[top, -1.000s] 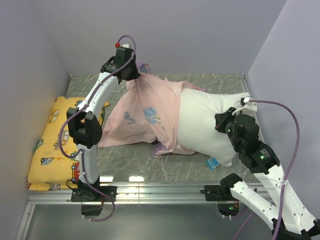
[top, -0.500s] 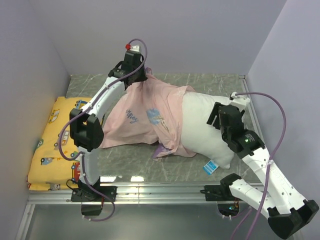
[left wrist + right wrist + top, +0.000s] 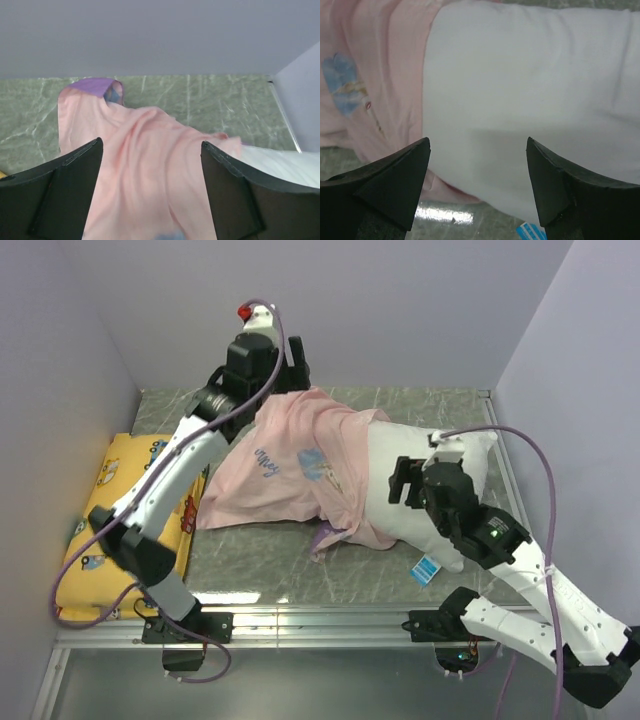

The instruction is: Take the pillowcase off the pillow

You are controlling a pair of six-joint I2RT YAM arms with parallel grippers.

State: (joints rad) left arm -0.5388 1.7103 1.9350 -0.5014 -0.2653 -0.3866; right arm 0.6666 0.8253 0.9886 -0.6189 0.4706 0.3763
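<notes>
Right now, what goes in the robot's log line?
left gripper: open | right gripper: open | pillowcase: partly off pillow | held: nothing

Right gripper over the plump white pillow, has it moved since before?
Yes. The right gripper went left, away from the right wall, toward the thin pink pillowcase.

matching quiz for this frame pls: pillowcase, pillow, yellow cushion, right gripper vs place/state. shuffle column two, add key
Column one
1. thin pink princess-print fabric pillowcase
2. plump white rectangular pillow
3. flat yellow cushion with cartoon vehicles
4. right gripper

Column two
A. lies at the far left of the top view
B. open, nothing between its fingers
C. one end bare, the other end covered
D. inside out, pale pink side showing

Pairs: 1-D, 2-C, 3-A, 4-B
</notes>
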